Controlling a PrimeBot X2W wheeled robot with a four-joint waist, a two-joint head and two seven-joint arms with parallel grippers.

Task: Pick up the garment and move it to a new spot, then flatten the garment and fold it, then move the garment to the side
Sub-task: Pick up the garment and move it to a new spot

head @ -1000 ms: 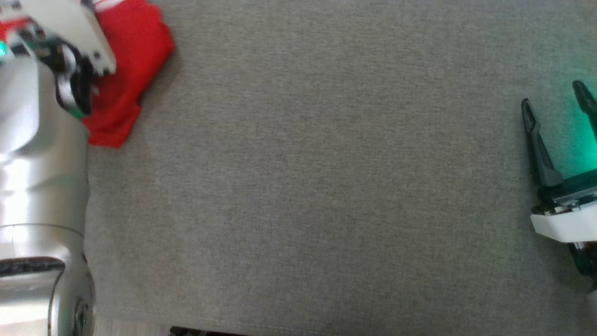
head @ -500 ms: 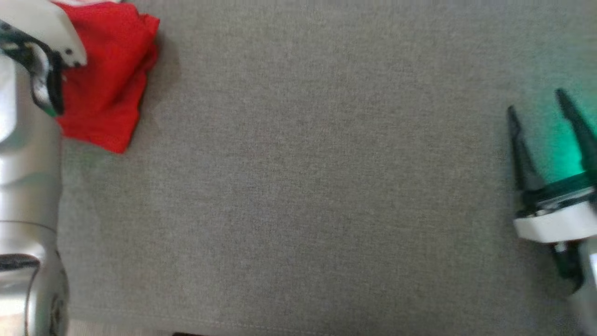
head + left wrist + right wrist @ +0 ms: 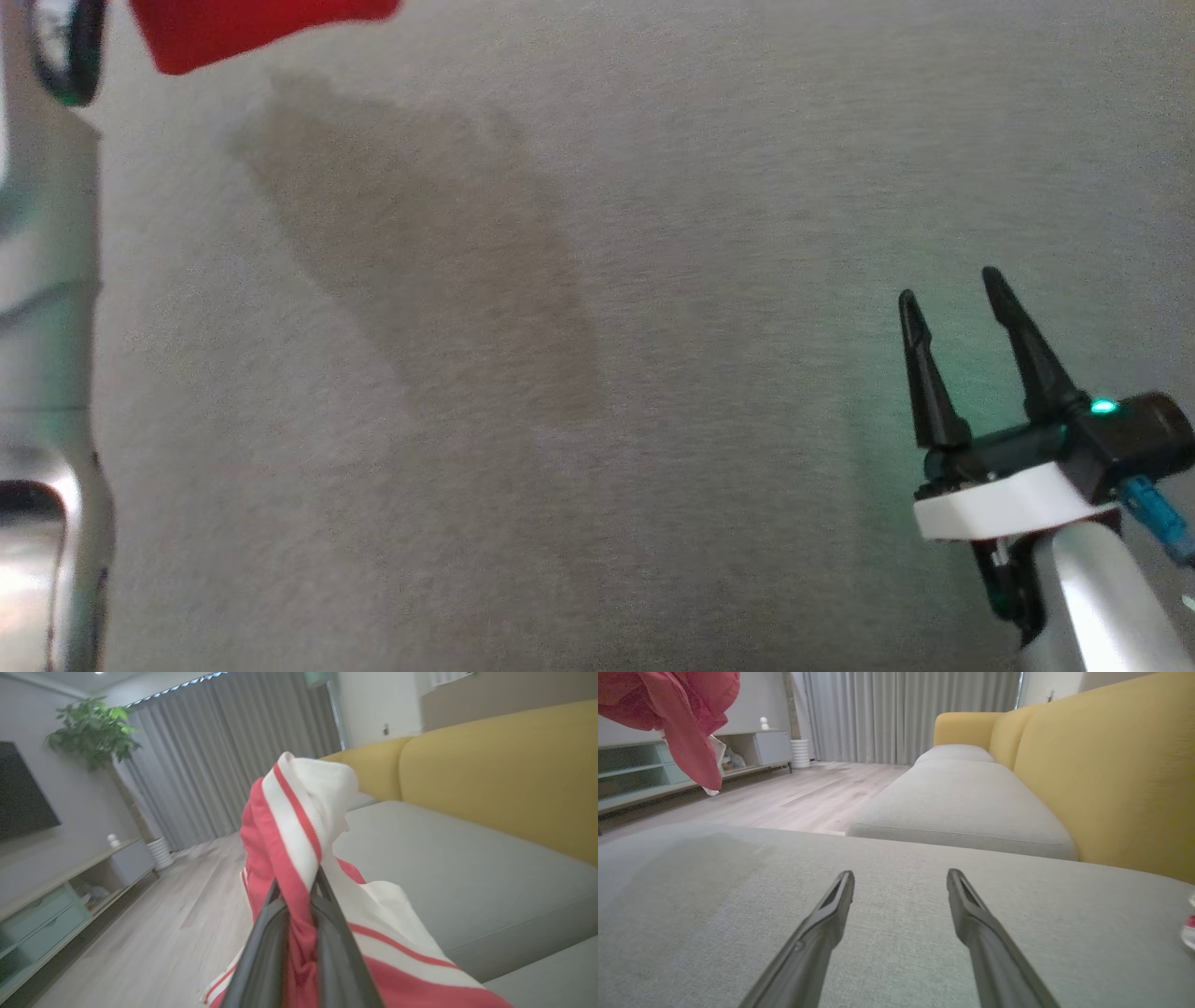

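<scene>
Head view: the garment [image 3: 252, 28] shows as a plain red fold of cloth at the top left edge. It hangs clear of the grey sofa seat [image 3: 709, 187] and casts a broad soft shadow [image 3: 439, 261] on the fabric below it. The silver left arm [image 3: 47, 308] runs down the left edge. At the lower right the right jaws stand spread apart with nothing between them, just over the seat.

Left wrist view: the left jaws are clenched on the garment [image 3: 299, 812], the dark fingers [image 3: 266, 933] pinching a bunched red fold. Above the grip rises a white ribbed band with one red stripe. More white cloth with red stripes drapes down to the right, over the grey seat and before the yellow backrest [image 3: 504, 774].

Right wrist view: the right fingers [image 3: 822, 928] stand wide apart and empty, low over the seat. The garment [image 3: 686, 718] dangles at the top left as crumpled red cloth, in the air above the seat, with a small white edge at its lowest tip.
</scene>
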